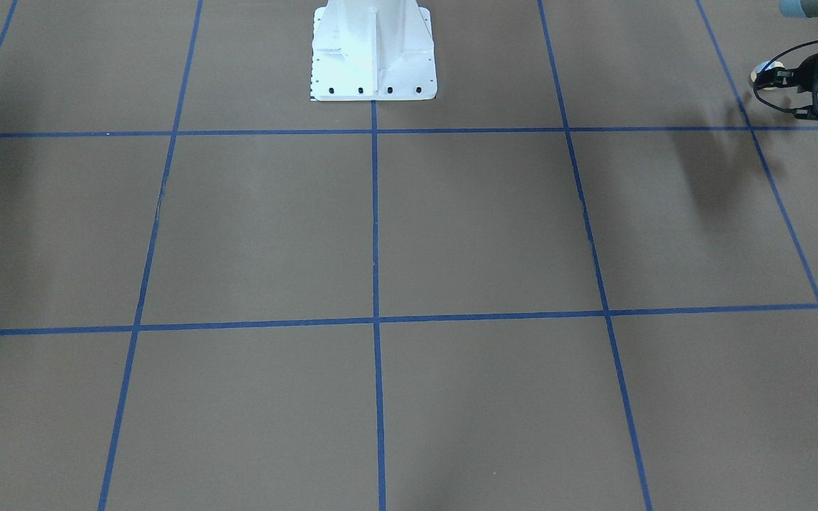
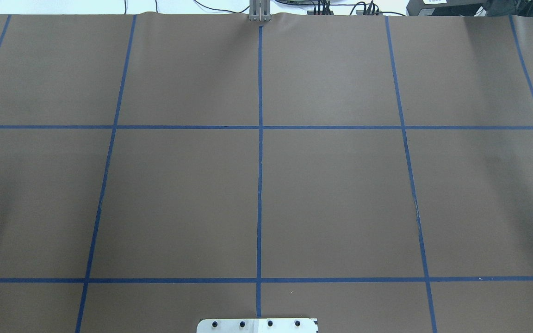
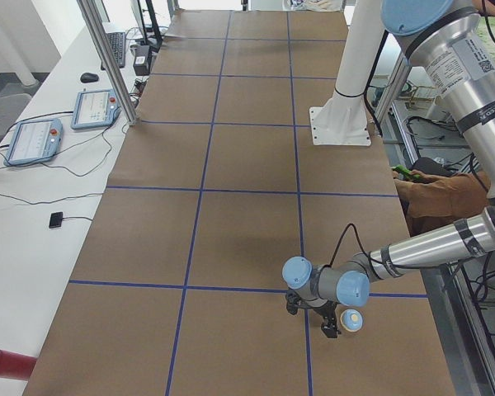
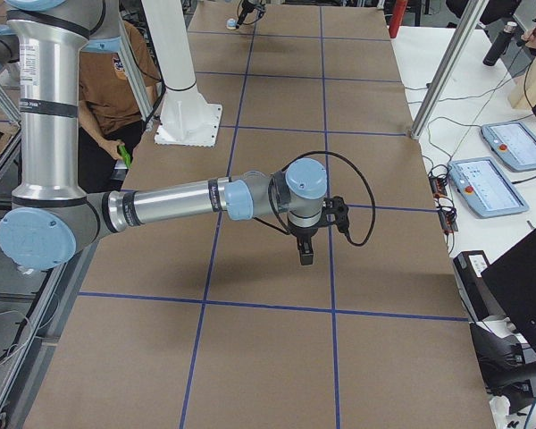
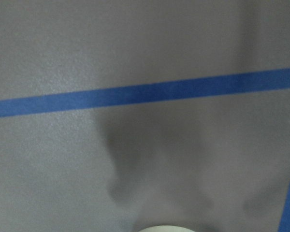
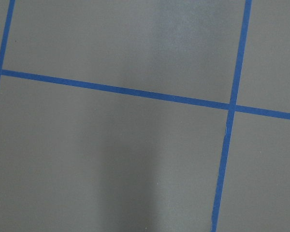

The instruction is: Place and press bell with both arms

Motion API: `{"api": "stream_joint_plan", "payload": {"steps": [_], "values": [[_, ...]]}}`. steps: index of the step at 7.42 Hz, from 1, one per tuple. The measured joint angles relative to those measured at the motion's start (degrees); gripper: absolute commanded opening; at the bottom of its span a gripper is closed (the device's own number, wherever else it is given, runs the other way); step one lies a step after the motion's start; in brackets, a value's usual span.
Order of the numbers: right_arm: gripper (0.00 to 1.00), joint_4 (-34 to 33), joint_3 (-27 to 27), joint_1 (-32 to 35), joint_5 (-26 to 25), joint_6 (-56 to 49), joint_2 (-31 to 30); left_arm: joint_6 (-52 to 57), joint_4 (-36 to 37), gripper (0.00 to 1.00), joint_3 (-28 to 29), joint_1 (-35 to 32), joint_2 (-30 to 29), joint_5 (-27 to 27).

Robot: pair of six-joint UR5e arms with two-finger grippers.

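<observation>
The bell (image 3: 351, 320) sits at the worktop's (image 3: 231, 239) left end, just beside the left tool (image 3: 328, 327). Can't tell its spread, nor the right tool's. A sloppy grab could shove the bell overboard.

The place is a robotics lab. A long table covered in brown paper (image 2: 340, 185) is marked into squares with blue tape lines (image 2: 260, 185). A white steel pedestal (image 1: 373, 57) is bolted to it, and grey-and-silver jointed robot arms (image 4: 170, 204) reach over it. Grey touchscreen teach pendants with red stop buttons (image 3: 35, 140) lie on a white side bench (image 3: 25, 256). Aluminium frame posts (image 3: 110, 66) stand along the table's edge.
</observation>
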Motion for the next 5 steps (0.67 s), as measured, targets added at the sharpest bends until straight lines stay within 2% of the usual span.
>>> {"api": "stream_joint_plan", "payload": {"steps": [3,5], "values": [[1.00,0.0,0.3,0.0,0.0,0.0,0.0,-7.9,-9.5,1.00,0.6,4.9,2.6,-1.1],[1.00,0.0,0.3,0.0,0.0,0.0,-0.1,-8.8,-12.0,1.00,0.6,5.4,4.3,-1.8]]}}
